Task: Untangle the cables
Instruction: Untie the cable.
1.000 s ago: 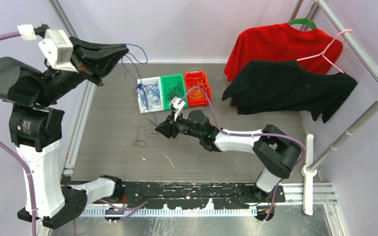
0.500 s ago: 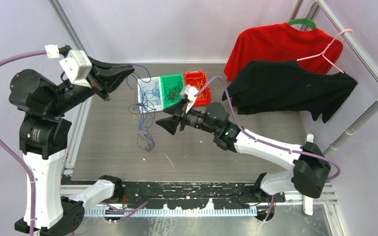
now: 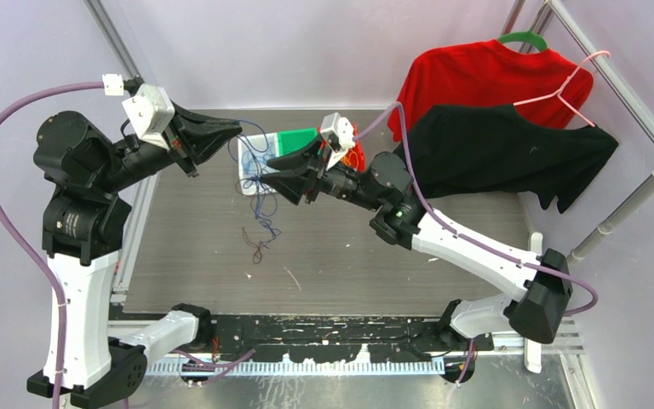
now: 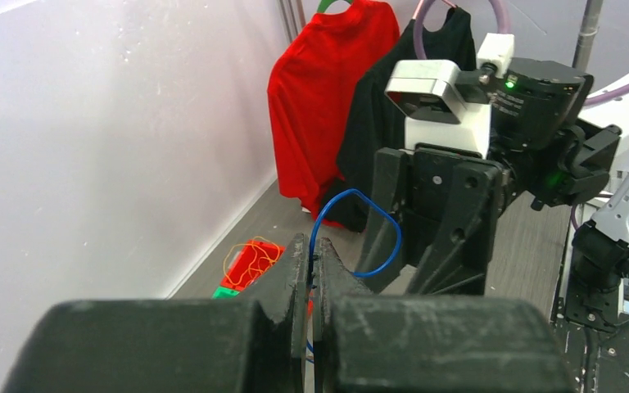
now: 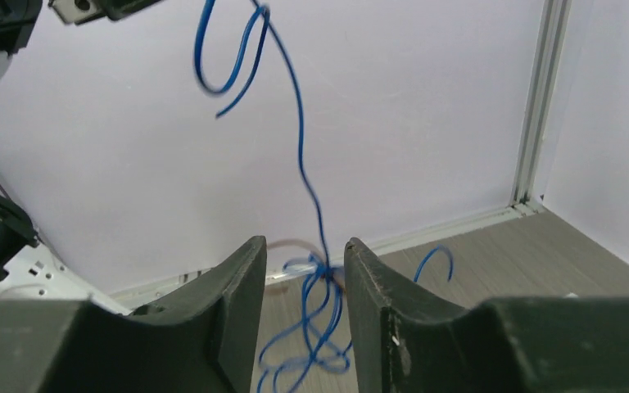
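I work over a grey, finely ribbed tabletop (image 3: 349, 264) closed in by pale lilac walls (image 3: 306, 51) and aluminium frame posts. At its far edge, left of the middle, sits a row of three small plastic trays: a white tray (image 3: 248, 175), a green tray (image 3: 296, 139) and a red tray (image 4: 250, 264) that holds loops of orange cable (image 4: 244, 250).

My left pincer (image 3: 237, 132) is raised above the far left part of the tabletop, its jaws pressed together on a thin blue cable (image 4: 352, 191) that arcs up out of the tips in a loop. From there the thin, floppy cables (image 3: 261, 209) hang down in front of the white tray, blue above, and a dark brown cable (image 3: 260, 247) trails at the bottom just above the surface or on it; I cannot tell which.

My right pincer (image 3: 274, 173) points at the left one from just beside it, over the trays. Its jaws stand apart, and the blue strand runs down between them to a small knot close to one finger (image 5: 377, 295); whether it touches, I cannot tell.

Along the right side a metal rail (image 3: 613, 78) carries a red T-shirt (image 3: 477, 77) on a green hanger (image 3: 524, 38) and a black T-shirt (image 3: 502, 149) on a pink wire hanger (image 3: 570, 85), both drooping over the tabletop's far right corner.
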`<action>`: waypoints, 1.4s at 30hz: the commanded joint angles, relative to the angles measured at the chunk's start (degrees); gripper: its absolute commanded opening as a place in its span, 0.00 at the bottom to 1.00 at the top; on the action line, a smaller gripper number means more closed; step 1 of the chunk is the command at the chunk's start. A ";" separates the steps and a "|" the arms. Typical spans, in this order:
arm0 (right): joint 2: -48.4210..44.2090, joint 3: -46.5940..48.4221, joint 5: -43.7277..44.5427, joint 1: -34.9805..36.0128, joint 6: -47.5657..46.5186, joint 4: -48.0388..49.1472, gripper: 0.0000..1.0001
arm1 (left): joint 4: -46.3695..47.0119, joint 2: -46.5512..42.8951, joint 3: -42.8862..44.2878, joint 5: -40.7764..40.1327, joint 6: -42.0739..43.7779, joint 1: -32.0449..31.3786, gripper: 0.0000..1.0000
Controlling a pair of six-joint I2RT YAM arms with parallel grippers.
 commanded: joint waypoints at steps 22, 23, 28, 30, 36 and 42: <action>18.13 3.00 0.60 3.44 3.28 6.20 0.15 | 4.18 5.15 10.49 2.55 -7.93 -0.11 0.00; 18.46 2.90 0.76 3.41 2.13 5.17 0.16 | 4.27 5.54 11.50 2.58 -8.27 -0.05 0.00; 18.28 -1.62 3.60 3.36 -3.08 2.25 0.21 | 4.91 7.23 17.24 0.36 -7.70 -0.01 0.00; 17.72 -4.53 4.75 3.33 -4.37 2.06 0.23 | 5.61 7.47 19.10 -0.88 -7.20 0.04 0.00; 14.28 -11.49 8.55 3.28 -4.64 4.66 0.27 | 5.78 7.13 20.10 -1.66 -5.70 0.03 0.00; 12.28 -11.95 8.96 2.47 -5.61 2.88 0.29 | 7.32 6.80 19.85 -4.00 -1.57 0.00 0.00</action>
